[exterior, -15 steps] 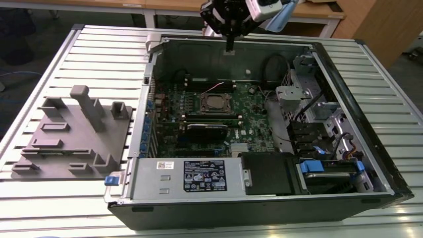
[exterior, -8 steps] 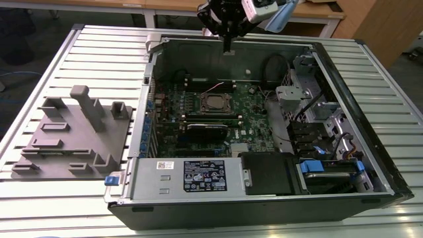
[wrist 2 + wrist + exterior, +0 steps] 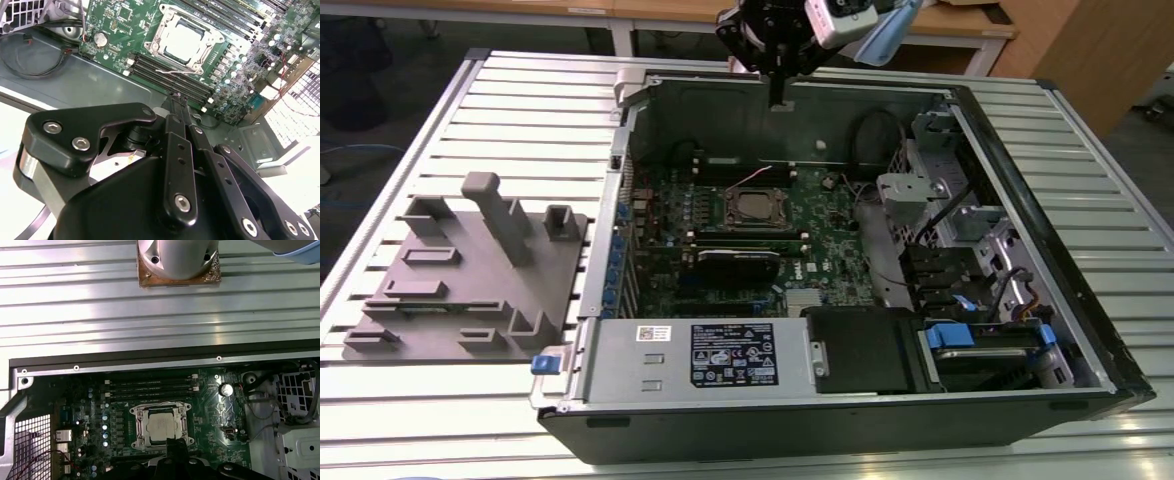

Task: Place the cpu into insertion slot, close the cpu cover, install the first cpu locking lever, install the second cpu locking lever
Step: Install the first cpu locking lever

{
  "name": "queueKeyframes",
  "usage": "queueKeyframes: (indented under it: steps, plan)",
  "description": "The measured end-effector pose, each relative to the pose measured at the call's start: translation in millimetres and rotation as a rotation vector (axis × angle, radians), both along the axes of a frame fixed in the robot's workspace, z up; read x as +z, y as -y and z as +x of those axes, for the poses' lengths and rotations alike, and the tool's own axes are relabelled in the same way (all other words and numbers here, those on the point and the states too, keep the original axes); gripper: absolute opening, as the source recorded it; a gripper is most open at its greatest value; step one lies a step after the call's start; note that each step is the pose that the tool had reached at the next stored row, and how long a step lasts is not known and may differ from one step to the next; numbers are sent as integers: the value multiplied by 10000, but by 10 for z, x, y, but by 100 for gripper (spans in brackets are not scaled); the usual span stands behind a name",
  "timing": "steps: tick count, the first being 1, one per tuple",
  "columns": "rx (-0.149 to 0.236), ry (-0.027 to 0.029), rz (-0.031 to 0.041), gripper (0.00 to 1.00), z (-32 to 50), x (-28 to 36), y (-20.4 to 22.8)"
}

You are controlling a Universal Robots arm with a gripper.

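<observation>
Slatted metal desk carried everything in the exterior view. At that view's left sat a grey fixture tray with upright pegs. Beside it lay an open computer case, with a green board on its floor. Near the middle of the board the cpu sat inside the insertion slot, its dull metal top facing up. The cpu cover framed the chip and seemed to lie flat around it, though from these angles I could not tell whether it was latched. At the exterior view's right stood a metal drive cage.

The hand hung above the case's far wall, fingers pointing down, pressed together and holding nothing. It was well apart from the chip. In the exterior view the cpu lay almost straight down the picture from the hand, deeper in the case. In the second wrist view the hand pointed at the cpu, with the black memory slots between them.
</observation>
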State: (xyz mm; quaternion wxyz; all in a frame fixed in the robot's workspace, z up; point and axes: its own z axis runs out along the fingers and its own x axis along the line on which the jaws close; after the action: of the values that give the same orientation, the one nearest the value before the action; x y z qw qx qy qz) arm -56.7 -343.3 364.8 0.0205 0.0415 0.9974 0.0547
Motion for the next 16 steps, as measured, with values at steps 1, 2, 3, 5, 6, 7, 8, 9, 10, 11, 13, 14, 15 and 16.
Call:
queueKeyframes:
  steps: [1, 2, 3, 5, 6, 7, 8, 9, 10, 11, 13, 14, 15, 16]
  plan:
    - [0, 0, 0, 10, 0, 0, 0]
    - [0, 0, 0, 10, 0, -1, 0]
    - [0, 2, 3, 10, 0, -5, 0]
    - [0, 1, 0, 10, 0, -13, 0]
    - [0, 0, 0, 10, 0, -19, 0]
    - [0, 1, 1, 10, 0, -28, 0]
    - [0, 0, 1, 10, 0, -40, 0]
    - [0, 0, 0, 10, 0, -56, 0]
    - [0, 2, 2, 10, 0, -74, 0]
    - [0, 2, 2, 10, 0, -94, 0]
    - [0, 1, 0, 10, 0, -129, 0]
    - [0, 1, 0, 10, 0, -146, 0]
    - [0, 1, 0, 10, -1, -164, 0]
    - [0, 2, 1, 10, -1, -183, 0]
